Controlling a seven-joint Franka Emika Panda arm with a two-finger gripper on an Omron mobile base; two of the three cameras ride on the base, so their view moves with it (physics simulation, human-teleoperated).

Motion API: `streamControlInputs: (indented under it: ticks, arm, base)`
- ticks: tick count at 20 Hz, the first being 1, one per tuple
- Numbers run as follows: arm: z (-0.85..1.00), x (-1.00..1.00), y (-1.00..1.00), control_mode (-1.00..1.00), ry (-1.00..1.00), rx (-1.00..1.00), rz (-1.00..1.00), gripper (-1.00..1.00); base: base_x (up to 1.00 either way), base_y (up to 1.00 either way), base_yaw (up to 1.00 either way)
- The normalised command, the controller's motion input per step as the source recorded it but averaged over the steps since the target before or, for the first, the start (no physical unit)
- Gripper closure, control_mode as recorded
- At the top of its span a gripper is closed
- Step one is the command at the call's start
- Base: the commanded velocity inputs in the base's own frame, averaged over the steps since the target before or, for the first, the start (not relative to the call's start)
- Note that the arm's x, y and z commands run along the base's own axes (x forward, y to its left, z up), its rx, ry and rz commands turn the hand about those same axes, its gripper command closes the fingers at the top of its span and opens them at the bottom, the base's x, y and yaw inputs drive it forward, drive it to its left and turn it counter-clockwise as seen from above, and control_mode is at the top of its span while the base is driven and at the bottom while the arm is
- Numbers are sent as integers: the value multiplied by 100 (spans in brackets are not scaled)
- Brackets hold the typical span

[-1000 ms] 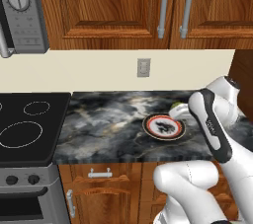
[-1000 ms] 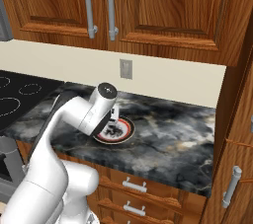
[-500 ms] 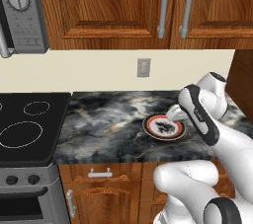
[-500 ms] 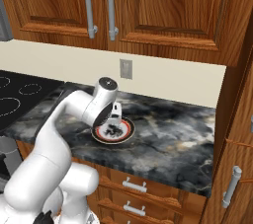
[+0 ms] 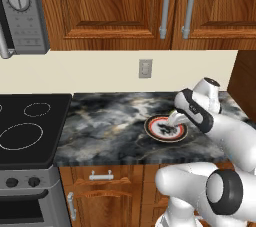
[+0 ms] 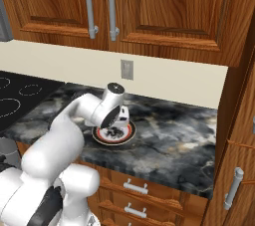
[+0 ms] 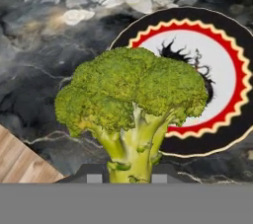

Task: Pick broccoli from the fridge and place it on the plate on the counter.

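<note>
Over the plate: the hand (image 7: 127,177) hangs just above the dish, its two dark tips pinching the stalk of the broccoli (image 7: 131,100).
Broccoli: held off the worktop, head pointing away from the hand; seen along the hand, it overlaps the plate's near-left rim and partly hides the white ring.
Plate (image 5: 165,128): round, black rim with a red band inside it, white ring, dark patterned centre; it lies flat on the worktop (image 5: 115,123), right of the middle of the stone top and nearer its front edge than the wall.
Hand, left base view (image 5: 173,122): lowered over the plate's right half, wrist tilted down toward the dish.
Hand, right base view (image 6: 118,123): partly behind the white wrist, over the plate (image 6: 114,134); the floret cannot be made out there.
Worktop: dark marbled stone with white veins, above brown wooden drawers.
Stovetop (image 5: 27,128): black with ring marks, touching the worktop's left end.
Wall: a pale outlet plate (image 5: 145,68) sits above the worktop, below the wooden upper cabinets (image 5: 145,6).
Microwave (image 5: 20,11): grey, upper left, above the stovetop.
</note>
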Motion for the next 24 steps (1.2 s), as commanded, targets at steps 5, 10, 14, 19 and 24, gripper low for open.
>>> streamControlInputs:
  ticks: [5,10,14,19,24]
  arm:
    - [-32,49,-6,-100,7,-5,4,100]
    - [-31,30,-5,-100,1,-5,4,100]
    - [-32,14,0,-100,0,-7,3,100]
    - [-32,12,0,-100,0,-9,2,100]
    - [-28,9,0,-100,0,-8,2,100]
  base:
    - [0,0,0]
    - [0,0,0]
    - [0,0,0]
    - [0,0,0]
    - [0,0,0]
